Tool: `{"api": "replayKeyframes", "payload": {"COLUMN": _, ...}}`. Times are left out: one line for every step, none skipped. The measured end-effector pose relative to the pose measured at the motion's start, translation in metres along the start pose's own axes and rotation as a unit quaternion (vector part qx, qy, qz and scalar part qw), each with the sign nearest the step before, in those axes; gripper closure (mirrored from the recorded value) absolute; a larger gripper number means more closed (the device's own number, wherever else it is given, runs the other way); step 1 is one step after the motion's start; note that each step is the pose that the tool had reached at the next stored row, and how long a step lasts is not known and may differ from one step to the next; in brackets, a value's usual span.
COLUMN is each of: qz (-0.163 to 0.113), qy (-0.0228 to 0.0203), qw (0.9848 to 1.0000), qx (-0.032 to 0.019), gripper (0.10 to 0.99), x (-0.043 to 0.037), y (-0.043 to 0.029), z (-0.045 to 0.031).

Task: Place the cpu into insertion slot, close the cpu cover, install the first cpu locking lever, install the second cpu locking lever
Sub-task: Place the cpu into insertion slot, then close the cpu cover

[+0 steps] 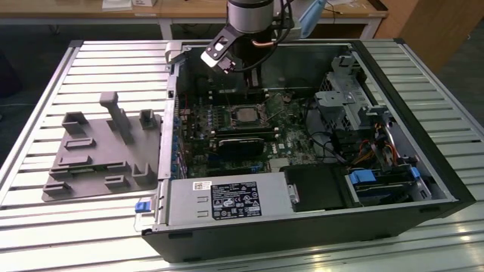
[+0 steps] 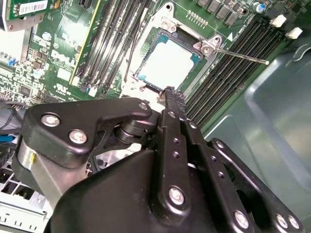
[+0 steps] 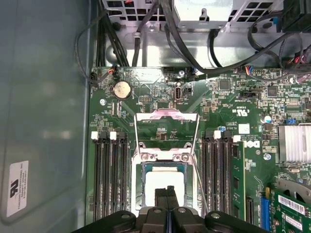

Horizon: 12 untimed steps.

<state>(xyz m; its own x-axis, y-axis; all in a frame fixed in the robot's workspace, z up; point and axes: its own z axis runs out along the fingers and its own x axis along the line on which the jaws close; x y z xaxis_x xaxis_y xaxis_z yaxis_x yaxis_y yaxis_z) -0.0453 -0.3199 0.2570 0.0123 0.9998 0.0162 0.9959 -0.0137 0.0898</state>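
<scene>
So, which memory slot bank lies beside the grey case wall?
The bank across the cpu from the finned heatsink; the other bank sits on the heatsink's side.

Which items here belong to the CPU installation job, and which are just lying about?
Job: cpu, insertion slot, locking lever, end effector.
Lying about: grey fixture plate, memory slots, coin battery, power supply.
</scene>
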Motion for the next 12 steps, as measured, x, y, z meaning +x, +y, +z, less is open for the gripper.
{"api": "replayKeyframes", "payload": {"qz": 0.0, "qy": 0.0, "qw": 1.0, "qx": 0.0, "gripper": 0.98, "x": 0.0, "y": 0.0, "z": -0.0006}}
{"api": "replayKeyframes", "payload": {"qz": 0.0, "qy": -0.0001, "qw": 1.0, "qx": 0.0, "gripper": 0.98, "x": 0.0, "y": 0.0001, "z": -0.001}}
{"api": "replayKeyframes", "payload": {"qz": 0.0, "qy": 0.0, "qw": 1.0, "qx": 0.0, "gripper": 0.98, "x": 0.0, "y": 0.0001, "z": -0.0011}}
{"api": "replayKeyframes", "payload": {"qz": 0.0, "qy": 0.0, "qw": 1.0, "qx": 0.0, "gripper": 0.98, "x": 0.0, "y": 0.0001, "z": -0.0012}}
{"api": "replayKeyframes", "payload": {"qz": 0.0, "qy": 0.0, "qw": 1.0, "qx": 0.0, "gripper": 0.98, "x": 0.0, "y": 0.0001, "z": -0.0012}}
{"api": "replayKeyframes", "payload": {"qz": 0.0, "qy": 0.0, "qw": 1.0, "qx": 0.0, "gripper": 0.98, "x": 0.0, "y": 0.0001, "z": -0.0013}}
{"api": "replayKeyframes", "payload": {"qz": 0.0, "qy": 0.0, "qw": 1.0, "qx": 0.0, "gripper": 0.98, "x": 0.0, "y": 0.0001, "z": -0.0014}}
{"api": "replayKeyframes", "payload": {"qz": 0.0, "qy": 0.0, "qw": 1.0, "qx": 0.0, "gripper": 0.98, "x": 0.0, "y": 0.0001, "z": -0.0015}}
{"api": "replayKeyframes", "payload": {"qz": 0.0, "qy": 0.0, "qw": 1.0, "qx": 0.0, "gripper": 0.98, "x": 0.0, "y": 0.0001, "z": -0.0015}}
{"api": "replayKeyframes", "payload": {"qz": 0.0, "qy": 0.0, "qw": 1.0, "qx": 0.0, "gripper": 0.98, "x": 0.0, "y": 0.0001, "z": -0.0016}}
{"api": "replayKeyframes", "payload": {"qz": 0.0, "qy": 0.0, "qw": 1.0, "qx": 0.0, "gripper": 0.98, "x": 0.0, "y": 0.0001, "z": -0.0017}}
{"api": "replayKeyframes", "payload": {"qz": 0.0, "qy": 0.0, "qw": 1.0, "qx": 0.0, "gripper": 0.98, "x": 0.0, "y": 0.0002, "z": -0.0018}}
